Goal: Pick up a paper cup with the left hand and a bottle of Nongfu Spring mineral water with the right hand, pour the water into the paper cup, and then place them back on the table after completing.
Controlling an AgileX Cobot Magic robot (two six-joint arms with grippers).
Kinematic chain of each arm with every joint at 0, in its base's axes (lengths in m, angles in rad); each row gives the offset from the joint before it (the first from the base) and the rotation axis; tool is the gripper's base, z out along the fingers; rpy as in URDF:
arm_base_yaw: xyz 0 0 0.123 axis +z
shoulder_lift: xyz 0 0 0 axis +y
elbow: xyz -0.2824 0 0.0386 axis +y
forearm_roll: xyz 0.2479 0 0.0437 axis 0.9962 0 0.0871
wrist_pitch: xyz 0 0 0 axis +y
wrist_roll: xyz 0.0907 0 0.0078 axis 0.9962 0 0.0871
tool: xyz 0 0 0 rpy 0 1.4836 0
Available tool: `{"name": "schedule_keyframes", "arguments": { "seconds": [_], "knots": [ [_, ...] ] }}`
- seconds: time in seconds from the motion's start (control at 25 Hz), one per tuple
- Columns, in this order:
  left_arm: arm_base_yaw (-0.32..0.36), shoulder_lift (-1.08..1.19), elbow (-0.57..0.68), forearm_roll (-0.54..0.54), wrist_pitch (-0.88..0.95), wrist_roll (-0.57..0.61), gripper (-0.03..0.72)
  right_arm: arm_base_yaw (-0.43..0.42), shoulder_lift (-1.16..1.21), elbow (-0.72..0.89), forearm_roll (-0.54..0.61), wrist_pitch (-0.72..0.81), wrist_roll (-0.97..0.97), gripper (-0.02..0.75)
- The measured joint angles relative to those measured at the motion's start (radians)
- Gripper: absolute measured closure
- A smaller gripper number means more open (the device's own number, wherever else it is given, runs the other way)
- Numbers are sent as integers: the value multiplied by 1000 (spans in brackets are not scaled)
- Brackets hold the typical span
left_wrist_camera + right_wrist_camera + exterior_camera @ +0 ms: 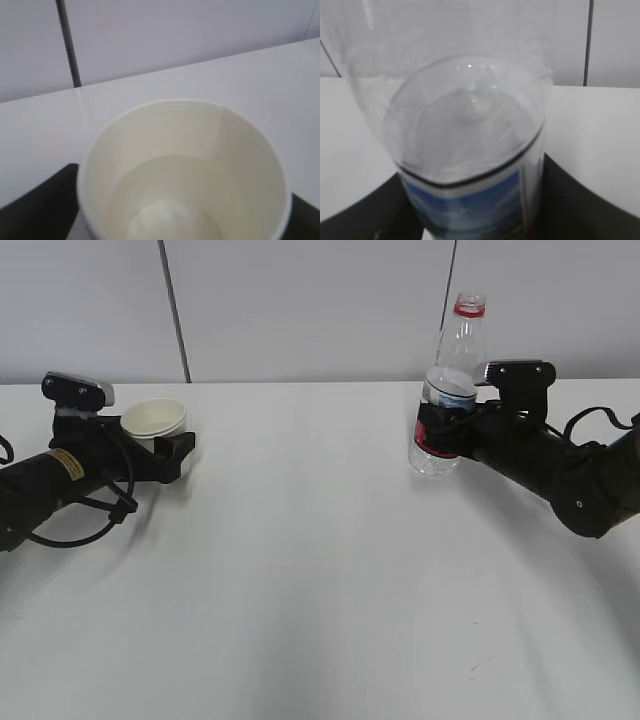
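The white paper cup (155, 420) stands upright at the far left of the table (320, 570). My left gripper (168, 440) is shut on it, with a black finger on each side. In the left wrist view the cup (185, 150) holds clear water (175, 200), and the fingers (40, 205) press its wall. The clear bottle (450, 390) has a blue-and-red label and an open neck with a red ring. It stands upright at the right with its base at table level. My right gripper (435, 435) is shut on its label band. The bottle fills the right wrist view (470, 125).
A grey panelled wall runs behind the table's far edge. The left arm's black cable (90, 510) loops onto the table by the left arm. White tabletop lies between the two grippers and in front of them.
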Motion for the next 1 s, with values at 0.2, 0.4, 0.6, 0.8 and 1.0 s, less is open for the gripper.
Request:
{"name": "schedule_keyframes", "arguments": {
  "seconds": [0.2,0.4,0.6,0.8,1.0],
  "knots": [
    [0,0,0,0,0,0,97,0,1,0,0,-5,0,328],
    [0,0,0,0,0,0,98,0,2,0,0,-5,0,328],
    [0,0,0,0,0,0,98,0,2,0,0,-7,0,299],
    [0,0,0,0,0,0,99,0,2,0,0,-23,0,115],
    [0,0,0,0,0,0,99,0,2,-2,0,-35,0,73]
  ]
}}
